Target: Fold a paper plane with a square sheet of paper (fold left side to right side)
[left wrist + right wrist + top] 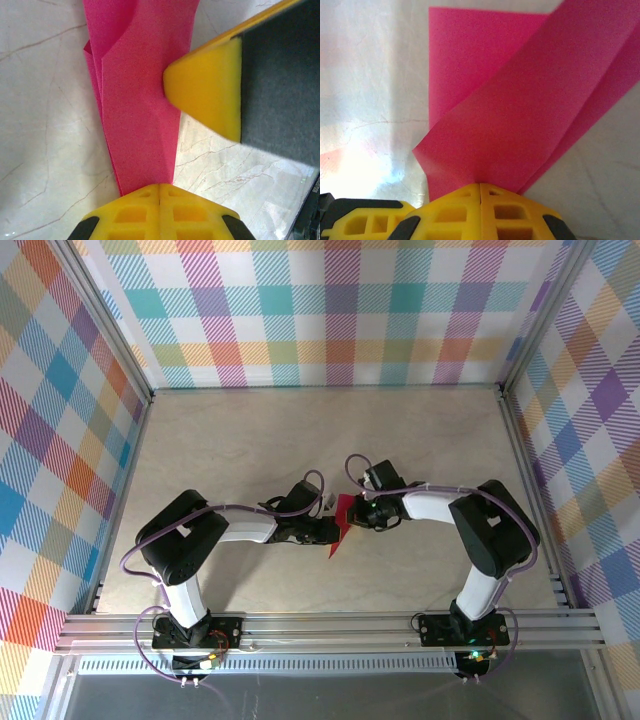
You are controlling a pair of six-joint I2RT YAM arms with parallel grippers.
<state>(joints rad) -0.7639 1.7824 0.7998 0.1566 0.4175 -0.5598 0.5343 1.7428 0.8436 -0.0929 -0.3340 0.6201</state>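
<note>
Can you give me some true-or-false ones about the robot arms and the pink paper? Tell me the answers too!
1. The pink paper is folded into layers. True.
2. The left gripper is open and holds nothing. False: it is shut on the pink paper.
3. The right gripper pinches the pink paper too. True.
4. The table is bright green. False: it is pale with faint veins.
5. The walls are plain white. False: they are checked in many colours.
</note>
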